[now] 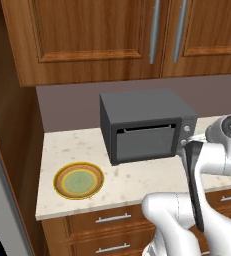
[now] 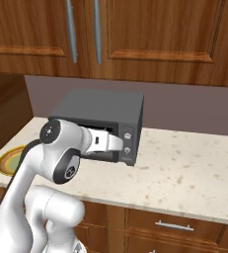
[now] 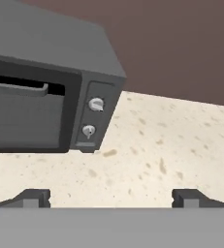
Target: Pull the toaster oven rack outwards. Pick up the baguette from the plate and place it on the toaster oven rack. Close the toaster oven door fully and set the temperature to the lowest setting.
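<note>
Toaster oven door [image 1: 146, 143] looks nearly closed, slit at top; plate [image 1: 79, 180] bare; I judge temperature step next; hand [image 3: 111, 198] fingers apart, must reach knobs [image 3: 96, 104] slightly left.

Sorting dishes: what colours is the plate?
Orange-yellow rim, dark ring, pale green centre on the plate, clearest in left base view.

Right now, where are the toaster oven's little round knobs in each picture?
Left base view: the knobs sit on the toaster oven, right of centre, beside the door.
Right base view: left of centre, on the narrow panel.
Hand view: upper left of centre, one above the other.
Shared landmark: the speckled counter.
</note>
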